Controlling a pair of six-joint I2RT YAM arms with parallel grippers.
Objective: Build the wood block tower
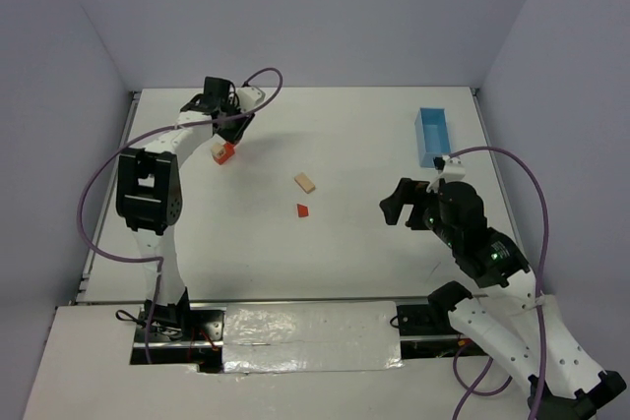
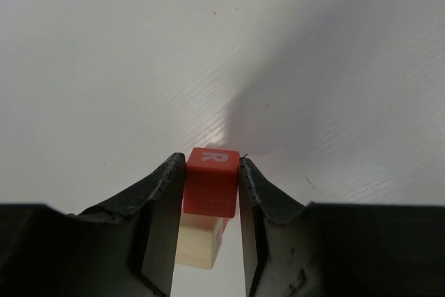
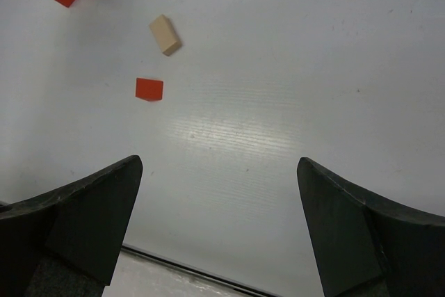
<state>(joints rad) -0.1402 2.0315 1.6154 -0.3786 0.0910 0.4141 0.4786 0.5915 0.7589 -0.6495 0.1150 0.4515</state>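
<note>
One red cube [image 2: 211, 182] tight between the left jaws; right jaws spread wide.

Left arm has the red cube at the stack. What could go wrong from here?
The red R cube, clamped in the left gripper, looks offset from the tan block beneath, so it might tip on release. The jaws also end above that tan block; withdrawing carelessly could nudge it.

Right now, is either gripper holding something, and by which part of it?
The left gripper holds the red cube marked R, pinched by its two opposite side faces. The right gripper is open and holds nothing.
</note>
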